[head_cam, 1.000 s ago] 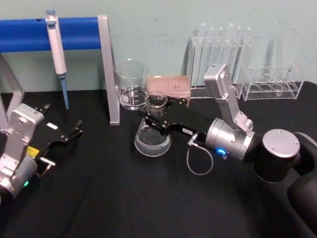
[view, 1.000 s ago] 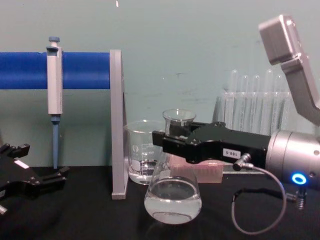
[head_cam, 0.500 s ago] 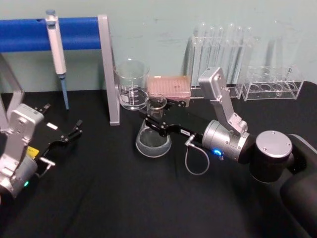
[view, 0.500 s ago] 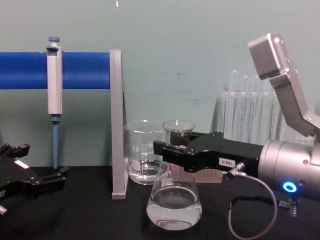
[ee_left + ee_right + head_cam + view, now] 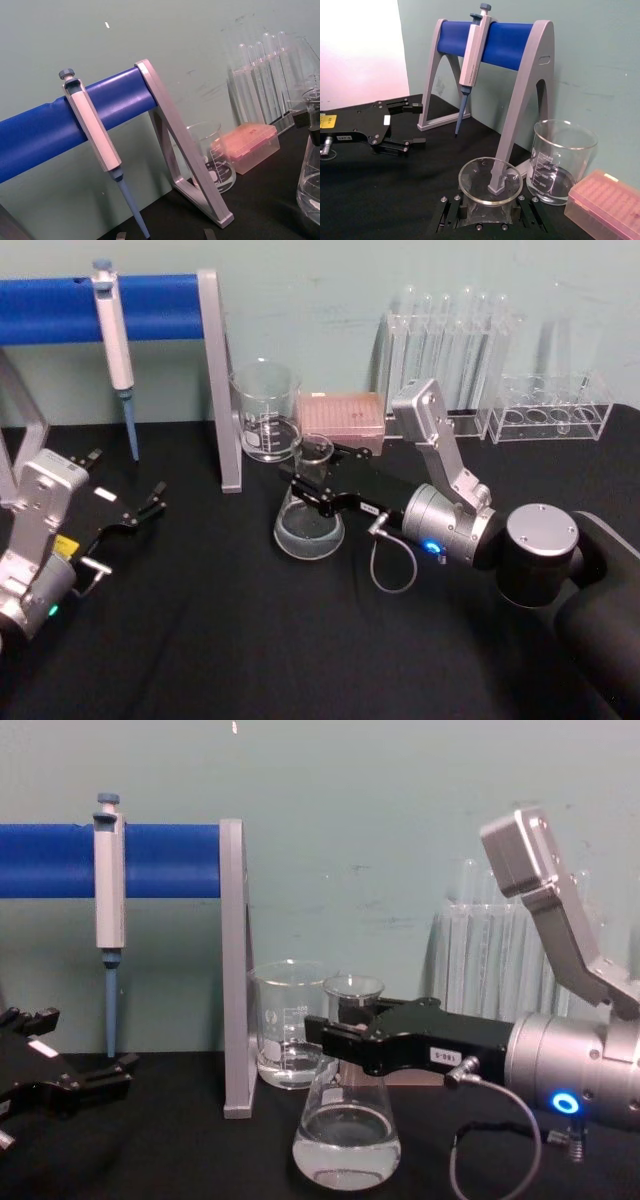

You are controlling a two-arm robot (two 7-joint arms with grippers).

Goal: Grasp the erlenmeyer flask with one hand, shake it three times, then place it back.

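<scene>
beaker [image 5: 265, 412] and pipette stand post [image 5: 219, 380] crowd just behind the erlenmeyer flask [image 5: 310, 508]; open tablecloth [image 5: 220, 630] in front.

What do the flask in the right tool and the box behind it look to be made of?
The erlenmeyer flask, gripped at its neck by the right tool, looks like clear glossy glass: see-through walls, white printed marks, clear liquid visible inside. The pink box behind it looks like translucent plastic with a matte, dotted top, probably a pipette tip box, though that is uncertain.
</scene>
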